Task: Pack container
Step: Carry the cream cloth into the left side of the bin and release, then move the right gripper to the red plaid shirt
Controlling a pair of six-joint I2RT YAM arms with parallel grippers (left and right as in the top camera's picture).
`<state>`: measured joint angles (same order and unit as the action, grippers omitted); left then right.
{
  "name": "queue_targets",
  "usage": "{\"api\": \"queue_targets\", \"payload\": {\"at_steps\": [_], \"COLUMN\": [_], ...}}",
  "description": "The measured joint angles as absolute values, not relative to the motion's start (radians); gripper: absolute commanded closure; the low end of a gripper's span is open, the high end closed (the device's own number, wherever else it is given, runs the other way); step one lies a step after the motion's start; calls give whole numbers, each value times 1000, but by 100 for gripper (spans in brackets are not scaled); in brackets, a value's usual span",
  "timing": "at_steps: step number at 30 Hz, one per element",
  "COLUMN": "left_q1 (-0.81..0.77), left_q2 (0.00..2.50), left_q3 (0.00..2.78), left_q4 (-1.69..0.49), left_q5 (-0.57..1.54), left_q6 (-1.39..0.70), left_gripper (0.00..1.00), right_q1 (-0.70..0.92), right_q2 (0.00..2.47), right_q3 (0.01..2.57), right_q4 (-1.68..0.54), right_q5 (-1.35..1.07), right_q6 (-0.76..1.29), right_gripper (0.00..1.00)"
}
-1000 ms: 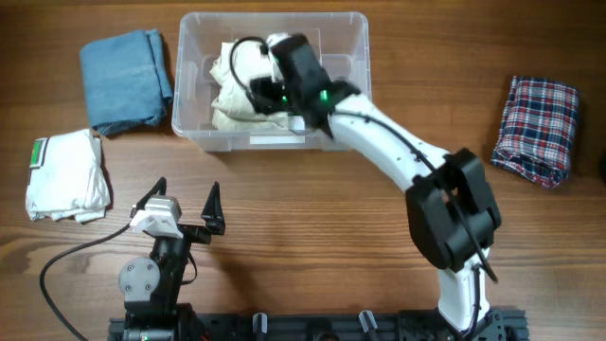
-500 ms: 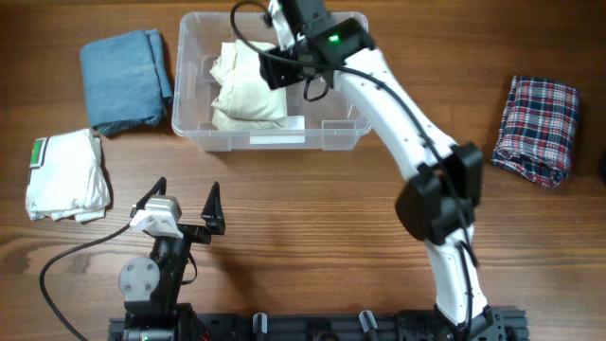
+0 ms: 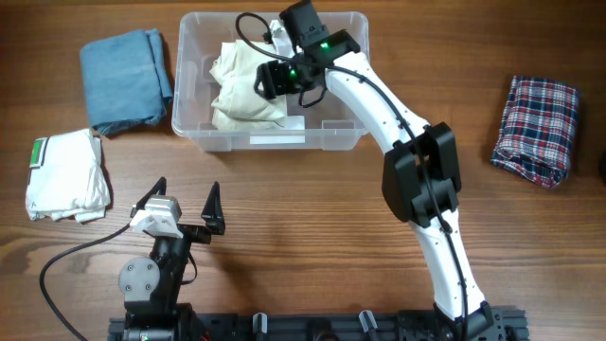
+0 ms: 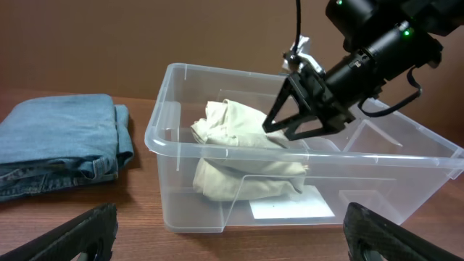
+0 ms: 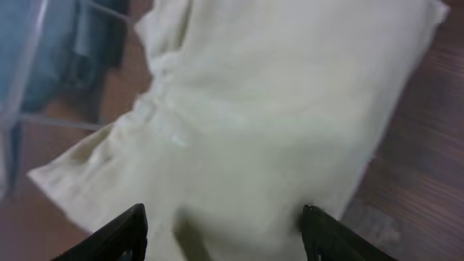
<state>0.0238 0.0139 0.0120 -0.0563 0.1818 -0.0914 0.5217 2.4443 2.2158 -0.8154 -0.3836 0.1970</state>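
The clear plastic container [image 3: 346, 133] stands at the table's back centre, with a folded cream garment [image 3: 237, 90] inside on its left half. It also shows in the left wrist view [image 4: 406, 156], with the cream garment [image 4: 239, 156] behind its wall. My right gripper [image 3: 269, 81] is open just above the cream garment [image 5: 275, 109], with nothing between its fingers [image 5: 123, 232]. It shows in the left wrist view [image 4: 293, 116] with jaws spread inside the container. My left gripper [image 3: 180, 201] is open and empty near the front edge.
Folded blue jeans [image 3: 123, 78] lie left of the container, also in the left wrist view [image 4: 58, 145]. A folded white garment [image 3: 64, 175] lies at the left edge. A folded plaid cloth [image 3: 537, 128] lies at the far right.
My right gripper rose off the cream garment, then came back down and to the left over it, open. The garment stays in the container. The left arm has not moved.
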Motion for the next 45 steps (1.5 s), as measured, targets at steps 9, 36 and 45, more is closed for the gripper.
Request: {"api": "queue_targets", "payload": {"at_steps": [9,36,45], "left_q1": [24,24,24], "left_q2": [14,14,14], "left_q3": [12,12,12], "left_q4": [-56,-56,-56], "left_q5": [182,182,182], "left_q6": [-91,-91,-91], "left_gripper": [0,0,0], "right_q1": [532,-473,-659], "right_q2": [2444,1925,1935], "right_q3": [2216,1922,1576], "right_q4": [-760,-1190,-858], "right_q5": [-524,-45,-213], "right_q6": [197,116,-68], "right_gripper": [33,0,0]}}
